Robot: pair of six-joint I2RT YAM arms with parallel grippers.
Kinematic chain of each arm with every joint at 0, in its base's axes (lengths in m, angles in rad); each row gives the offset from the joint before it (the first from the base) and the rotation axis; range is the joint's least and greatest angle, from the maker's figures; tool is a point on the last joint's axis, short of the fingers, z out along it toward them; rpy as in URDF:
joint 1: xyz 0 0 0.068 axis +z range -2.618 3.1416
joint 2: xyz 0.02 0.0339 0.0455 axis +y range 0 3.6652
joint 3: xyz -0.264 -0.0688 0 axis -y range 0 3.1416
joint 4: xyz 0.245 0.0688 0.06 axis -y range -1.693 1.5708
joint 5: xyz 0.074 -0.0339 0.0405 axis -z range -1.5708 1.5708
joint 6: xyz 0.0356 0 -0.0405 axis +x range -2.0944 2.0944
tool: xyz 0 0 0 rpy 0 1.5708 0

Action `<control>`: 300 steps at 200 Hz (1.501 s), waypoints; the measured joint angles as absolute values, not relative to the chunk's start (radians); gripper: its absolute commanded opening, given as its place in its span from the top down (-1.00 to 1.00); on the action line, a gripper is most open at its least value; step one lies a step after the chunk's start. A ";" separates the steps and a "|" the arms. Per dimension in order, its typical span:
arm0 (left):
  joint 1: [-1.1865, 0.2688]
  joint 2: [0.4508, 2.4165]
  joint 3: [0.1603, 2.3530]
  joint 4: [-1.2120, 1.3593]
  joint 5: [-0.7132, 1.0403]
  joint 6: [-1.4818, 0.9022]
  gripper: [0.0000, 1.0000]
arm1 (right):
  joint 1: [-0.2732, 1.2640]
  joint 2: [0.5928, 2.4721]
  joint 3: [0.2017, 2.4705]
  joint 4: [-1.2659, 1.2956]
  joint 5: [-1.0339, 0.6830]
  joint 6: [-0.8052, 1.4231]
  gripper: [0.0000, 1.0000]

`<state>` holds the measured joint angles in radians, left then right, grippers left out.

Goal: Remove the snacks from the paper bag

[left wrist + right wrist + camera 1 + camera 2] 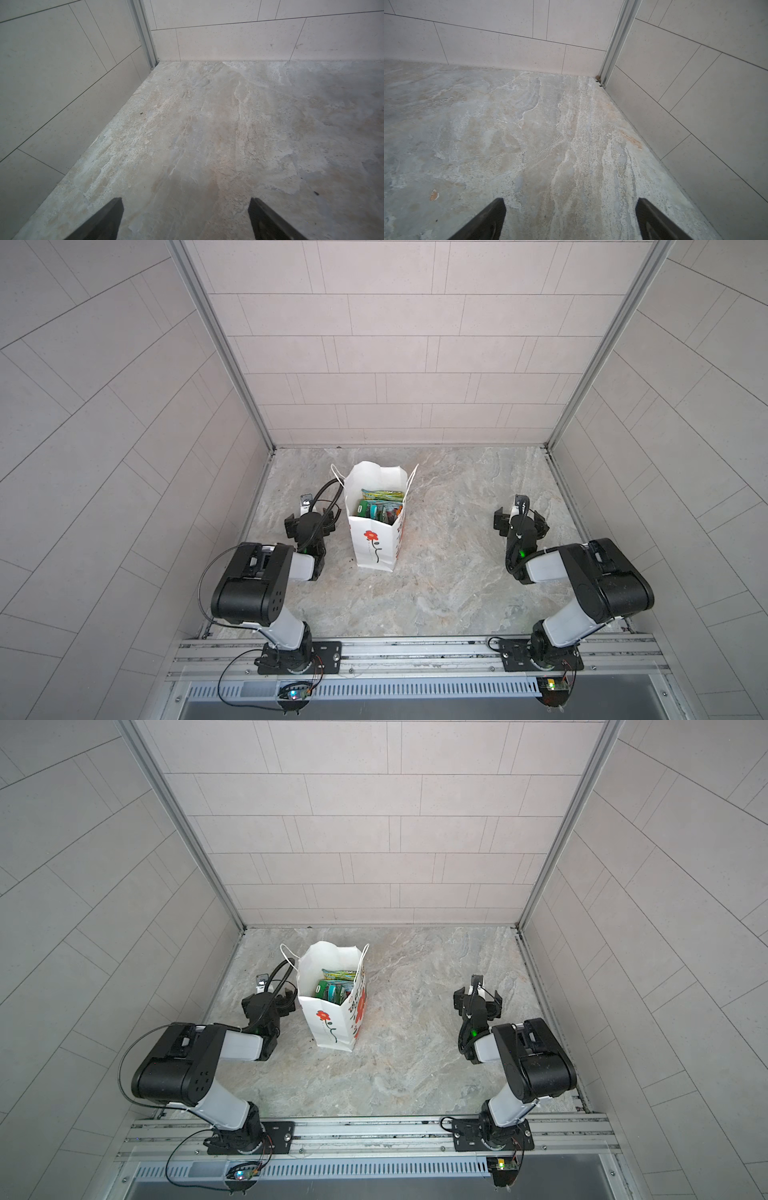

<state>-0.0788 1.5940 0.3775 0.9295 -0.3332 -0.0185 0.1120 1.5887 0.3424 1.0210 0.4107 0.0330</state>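
left gripper, right gripper spread, empty; centre-frame paper bag may topple if one snags it reaching snacks.

Pale tiled walls, grey marbled floor, even light

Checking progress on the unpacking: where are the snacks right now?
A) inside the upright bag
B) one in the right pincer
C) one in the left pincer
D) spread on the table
A: the snacks show through the open top of the bag, which stands upright, while the left pincer and the right pincer are open and hold nothing.
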 measured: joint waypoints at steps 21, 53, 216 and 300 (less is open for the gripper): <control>-0.079 1.594 0.377 0.929 -0.333 -0.019 -1.00 | 0.112 1.589 0.342 1.021 0.411 0.033 -0.99; -0.079 1.578 0.374 0.921 -0.388 -0.043 -1.00 | 0.112 1.582 0.342 1.013 0.415 0.034 -0.99; -0.081 1.010 0.635 0.183 -0.800 -0.341 -1.00 | 0.112 1.132 0.569 0.307 0.430 0.214 -0.99; -0.081 0.951 1.111 -0.346 -0.122 -0.449 -1.00 | 0.112 1.058 0.748 -0.063 0.103 0.294 -0.95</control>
